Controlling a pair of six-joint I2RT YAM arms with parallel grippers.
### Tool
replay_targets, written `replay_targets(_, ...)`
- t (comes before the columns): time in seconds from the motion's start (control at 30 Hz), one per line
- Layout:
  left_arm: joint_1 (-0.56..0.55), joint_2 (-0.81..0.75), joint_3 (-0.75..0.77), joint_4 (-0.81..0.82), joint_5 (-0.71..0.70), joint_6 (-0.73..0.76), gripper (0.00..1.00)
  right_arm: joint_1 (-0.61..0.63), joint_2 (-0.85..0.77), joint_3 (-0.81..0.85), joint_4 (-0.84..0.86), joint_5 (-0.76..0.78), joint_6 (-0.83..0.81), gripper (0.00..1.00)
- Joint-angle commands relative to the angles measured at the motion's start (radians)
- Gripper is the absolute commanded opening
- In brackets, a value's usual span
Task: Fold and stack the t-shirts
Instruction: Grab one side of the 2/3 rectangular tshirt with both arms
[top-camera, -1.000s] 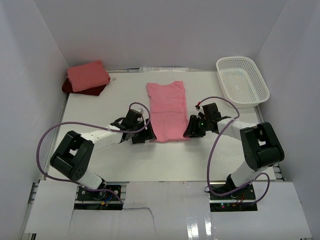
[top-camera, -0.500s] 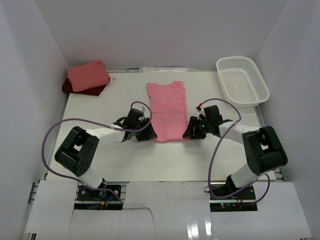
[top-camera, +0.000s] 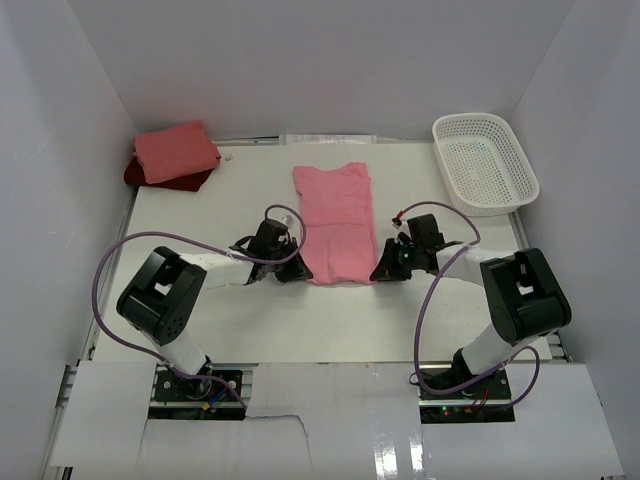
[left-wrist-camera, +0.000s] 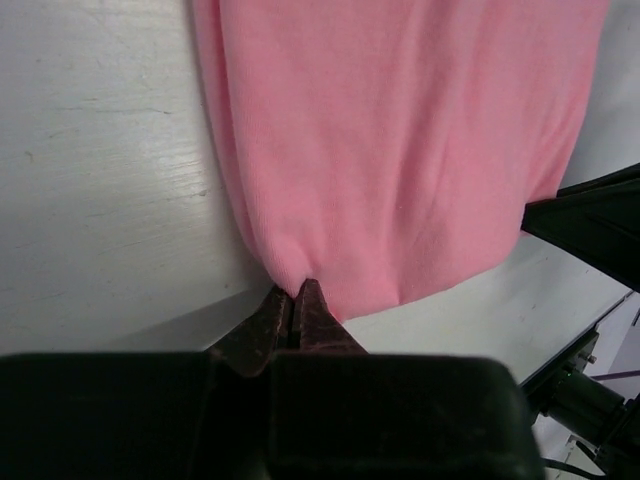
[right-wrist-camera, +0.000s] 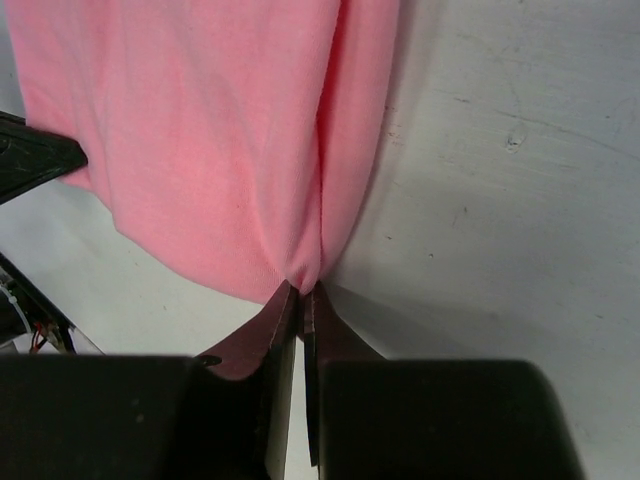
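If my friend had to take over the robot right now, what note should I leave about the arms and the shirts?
Left gripper: shut on the near left corner of the rose pink cloth t-shirt.
Right gripper: shut on its near right corner.
The shirt lies flat mid-table, sides seemingly folded in, collar end away from the arms.
Done: the salmon pink folded t-shirt sits on the dark red folded t-shirt at the far left.
Left: probably fold the rose pink one end over end, then add it to that stack.
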Motion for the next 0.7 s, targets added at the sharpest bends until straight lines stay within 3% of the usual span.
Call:
replay_targets(0.0,-0.004,0.057,-0.071,-0.102,0.001,0.047,0.0,0.003,0.009,-0.045,-0.041,0.014,-0.023,0.08)
replay_targets(0.33,-0.046,-0.201,-0.224,-0.241,0.084,0.044,0.0,0.073,-0.296,-0.189,-0.263,0.057,-0.061,0.08)
replay_targets(0.5,-0.225,-0.347,-0.29,-0.312,0.075,-0.093,0.0,0.191,-0.48,-0.281,-0.386,0.074,-0.011,0.08)
replay_targets(0.67,-0.371,-0.479,-0.357,-0.334,0.053,-0.24,0.0,0.357,-0.65,-0.316,-0.436,0.117,0.166,0.08)
